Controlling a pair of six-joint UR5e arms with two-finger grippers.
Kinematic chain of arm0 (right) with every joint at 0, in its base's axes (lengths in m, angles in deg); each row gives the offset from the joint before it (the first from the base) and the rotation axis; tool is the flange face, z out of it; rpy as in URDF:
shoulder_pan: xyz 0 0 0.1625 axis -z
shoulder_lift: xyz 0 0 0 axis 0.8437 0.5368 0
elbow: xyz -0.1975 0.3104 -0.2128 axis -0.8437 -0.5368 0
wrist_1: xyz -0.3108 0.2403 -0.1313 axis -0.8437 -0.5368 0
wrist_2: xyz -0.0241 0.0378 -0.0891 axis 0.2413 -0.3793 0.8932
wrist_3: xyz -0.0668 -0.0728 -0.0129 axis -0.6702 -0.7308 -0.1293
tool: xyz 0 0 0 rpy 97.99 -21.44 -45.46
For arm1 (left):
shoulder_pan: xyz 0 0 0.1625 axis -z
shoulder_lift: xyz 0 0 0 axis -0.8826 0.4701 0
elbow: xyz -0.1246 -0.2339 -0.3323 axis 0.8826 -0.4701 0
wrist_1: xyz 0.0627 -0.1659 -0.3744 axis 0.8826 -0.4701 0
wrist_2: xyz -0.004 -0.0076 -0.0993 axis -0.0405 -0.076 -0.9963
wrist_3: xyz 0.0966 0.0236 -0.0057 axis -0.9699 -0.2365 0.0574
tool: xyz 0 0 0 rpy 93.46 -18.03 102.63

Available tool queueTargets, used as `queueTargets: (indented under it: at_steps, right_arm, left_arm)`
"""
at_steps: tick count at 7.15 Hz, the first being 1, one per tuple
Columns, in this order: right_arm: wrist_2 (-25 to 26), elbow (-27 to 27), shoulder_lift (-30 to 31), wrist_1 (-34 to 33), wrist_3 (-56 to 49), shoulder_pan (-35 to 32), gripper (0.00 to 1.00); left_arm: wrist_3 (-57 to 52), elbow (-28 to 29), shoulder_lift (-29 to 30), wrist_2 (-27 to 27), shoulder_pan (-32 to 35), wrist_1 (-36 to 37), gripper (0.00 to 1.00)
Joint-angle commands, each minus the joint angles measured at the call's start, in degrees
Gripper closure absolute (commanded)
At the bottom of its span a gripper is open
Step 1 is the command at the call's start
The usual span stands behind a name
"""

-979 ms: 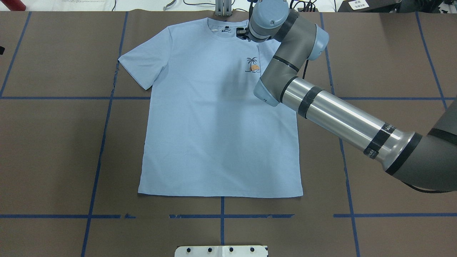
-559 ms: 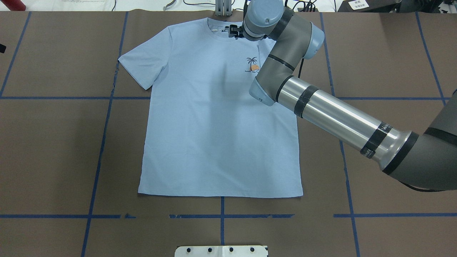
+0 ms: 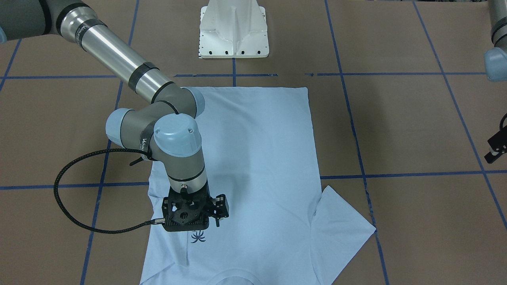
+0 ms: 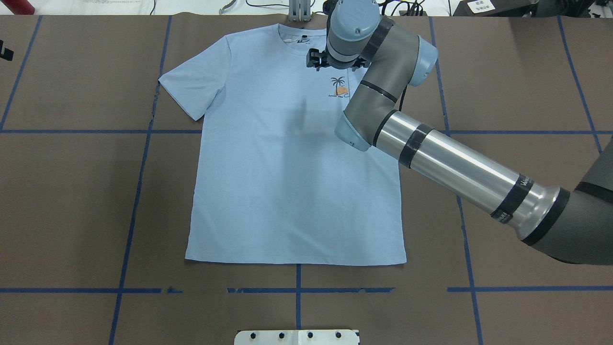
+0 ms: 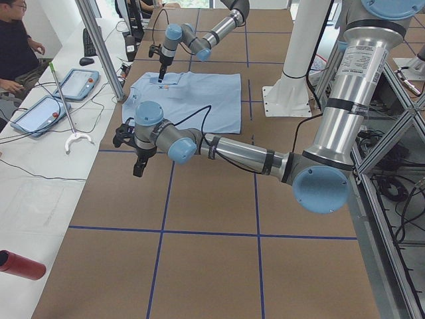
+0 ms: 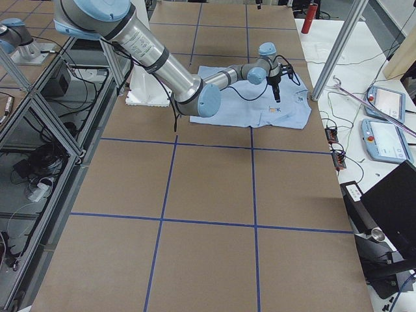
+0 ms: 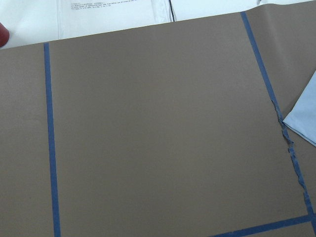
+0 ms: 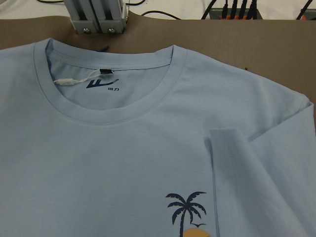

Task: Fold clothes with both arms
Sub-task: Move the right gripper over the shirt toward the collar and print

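Observation:
The pale light-blue T-shirt (image 4: pixel 287 167) lies flat, front up, collar at the far edge. Its left sleeve (image 4: pixel 191 91) is spread out. The other sleeve is folded in over the chest beside the palm print (image 8: pixel 186 207). The right arm (image 4: pixel 445 158) reaches across the shirt. My right gripper (image 4: pixel 317 60) hovers over the chest between collar and print; it is open. My left gripper (image 3: pixel 497 148) hangs over bare table beyond the spread sleeve, away from the shirt; I cannot tell its state. The left wrist view shows only a sleeve corner (image 7: pixel 303 121).
The white pedestal base (image 3: pixel 233 31) stands at the near edge behind the hem. An aluminium post (image 8: pixel 96 17) rises just past the collar. Beyond the table's far edge are cables, teach pendants (image 5: pixel 76 83) and a red cylinder (image 5: pixel 20 264). A person (image 5: pixel 13 46) sits there.
The right gripper has moved from the collar a little toward the left sleeve, then back toward the robot, closer to the print. The left gripper shifted slightly toward the far edge.

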Motion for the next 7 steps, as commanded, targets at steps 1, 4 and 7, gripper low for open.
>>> queueTargets:
  at_steps: [1,4,7]
  right_arm:
    - [-1.8,3.9,2.5,-2.0,-2.0,0.0,0.0]
    - [-19.0,4.7,4.9,0.4,-6.5,-5.9,0.0]
    - [-8.0,4.1,4.6,-3.8,-23.0,-2.0,0.0]
  left_arm:
    - [0.1,-0.3,0.0,0.1,0.1,-0.1,0.0]
    - [0.0,-0.4,-0.1,0.1,0.1,-0.1,0.0]
    - [0.1,-1.7,-0.6,0.1,0.1,-0.1,0.0]
